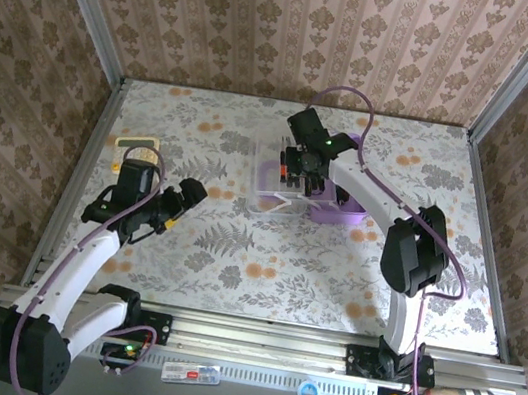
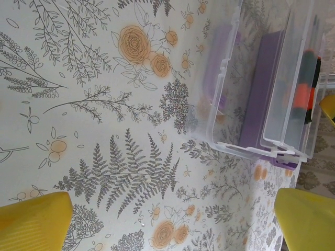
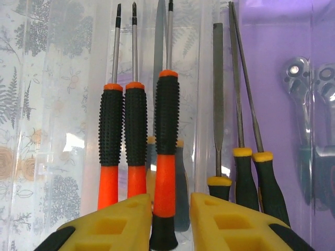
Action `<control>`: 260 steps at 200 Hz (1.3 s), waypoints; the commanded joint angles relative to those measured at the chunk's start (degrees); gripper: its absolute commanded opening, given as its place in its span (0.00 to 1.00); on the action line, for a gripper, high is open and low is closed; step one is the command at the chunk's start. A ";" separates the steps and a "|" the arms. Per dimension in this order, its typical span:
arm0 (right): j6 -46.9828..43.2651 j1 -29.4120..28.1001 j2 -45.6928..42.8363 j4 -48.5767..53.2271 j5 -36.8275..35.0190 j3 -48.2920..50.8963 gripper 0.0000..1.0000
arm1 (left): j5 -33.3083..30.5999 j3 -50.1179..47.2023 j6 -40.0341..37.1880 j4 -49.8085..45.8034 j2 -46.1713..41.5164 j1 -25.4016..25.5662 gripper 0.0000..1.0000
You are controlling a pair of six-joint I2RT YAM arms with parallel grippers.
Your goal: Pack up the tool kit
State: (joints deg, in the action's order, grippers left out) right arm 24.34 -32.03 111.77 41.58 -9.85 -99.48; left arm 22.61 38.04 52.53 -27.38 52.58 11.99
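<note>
**Screwdriver at the tray, jaws barely parted**

The right gripper (image 3: 171,225) is hanging over the clear tray (image 1: 272,163), its jaws narrowly parted around a black-orange screwdriver (image 3: 166,151). A sliver of gap is showing at 3 o'clock of the handle, so it looks unclamped. The left gripper (image 1: 186,197) is waiting wide open at 9 o'clock of the table's middle. The tool kit (image 1: 338,210) is sitting near 1 o'clock.

That screwdriver is lined up beside two others, with a grey tool behind it. If the 9 o'clock pad is clinging as the arm lifts, it may be dragging the handle askew, blocking the lid.

No brand or writing is legible on the tools.
</note>
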 commanded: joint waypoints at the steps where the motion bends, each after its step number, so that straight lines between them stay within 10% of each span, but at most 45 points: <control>1: 0.27 0.13 -4.57 3.15 -0.75 0.38 0.28 | -0.72 2.71 -0.48 0.55 0.79 0.32 1.00; 68: -4.15 10.56 -14.99 3.84 0.87 6.95 0.49 | 1.21 12.19 -6.22 -1.29 16.72 1.77 0.91; 107: -4.05 21.85 -15.57 -2.34 17.18 16.02 0.67 | -0.63 19.75 -11.27 -3.96 23.29 2.07 0.90; 260: -2.90 27.46 -0.62 -5.46 17.67 13.85 0.52 | 3.14 28.72 -14.77 -3.38 38.11 4.72 0.73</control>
State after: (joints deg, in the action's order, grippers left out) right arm 20.18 -4.29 109.93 37.12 6.52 -85.71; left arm 24.01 63.37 40.38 -30.39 87.37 15.44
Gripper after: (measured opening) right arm 0.558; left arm 0.761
